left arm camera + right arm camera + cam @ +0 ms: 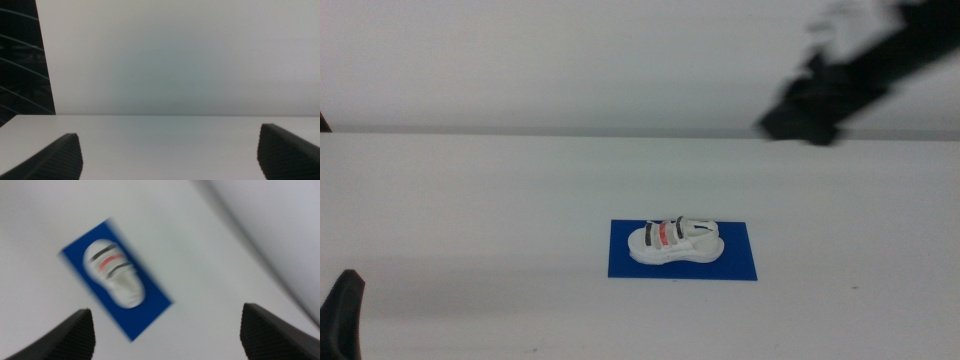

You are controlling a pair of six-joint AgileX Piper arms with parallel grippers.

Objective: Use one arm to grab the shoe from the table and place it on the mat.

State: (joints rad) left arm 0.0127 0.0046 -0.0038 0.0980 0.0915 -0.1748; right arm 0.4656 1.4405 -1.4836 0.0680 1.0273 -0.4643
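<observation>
Middle view high, facing forward-down over the plain white counter [470, 200], right wrist view far above, sharing the flat deep-blue rectangular mat [740, 265] [150, 307], left wrist view low, level along the counter.

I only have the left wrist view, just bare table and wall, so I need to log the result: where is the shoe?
Observer: The shoe lies on the blue mat, upright, sole down.
Operator: Is the right gripper holding it?
Observer: No. The right gripper is open and clear of the shoe, up in the air with the mat below it.
Operator: Where is that arm in the overview?
Observer: The right arm shows blurred at upper right, well off the mat.
Operator: And mine?
Observer: The left gripper waits at the lower left edge, open.
</observation>
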